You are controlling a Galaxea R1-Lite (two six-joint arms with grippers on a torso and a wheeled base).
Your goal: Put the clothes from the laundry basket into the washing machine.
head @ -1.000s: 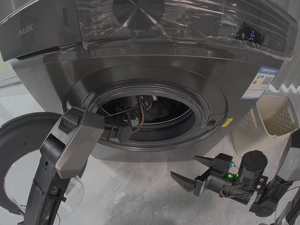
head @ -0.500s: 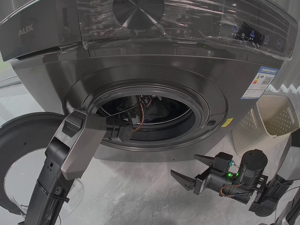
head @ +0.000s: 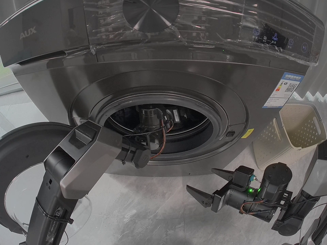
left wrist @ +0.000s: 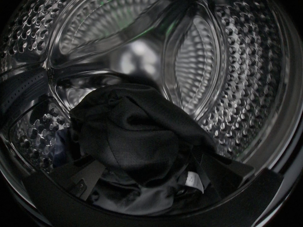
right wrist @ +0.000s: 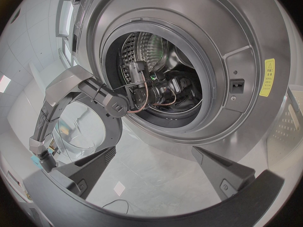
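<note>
Grey marbled floor tiles (head: 153,208) ran under the dark-grey washing machine (head: 163,68). Its door (head: 20,160) was swung open on the left, and a cream perforated laundry basket (head: 299,126) stood just beside it on the right. A blue-and-white energy label (head: 282,90) and a yellow sticker (head: 248,133) sat on the front. The left gripper (left wrist: 148,161) was inside the drum (left wrist: 202,63), jaws apart, a black garment (left wrist: 132,133) lying between them. The right gripper (head: 200,180) hung over the floor, jaws apart.

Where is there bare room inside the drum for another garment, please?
The drum is bare behind and above the black garment. Its bottom front, where that garment bunches around the left gripper, is crowded.
</note>
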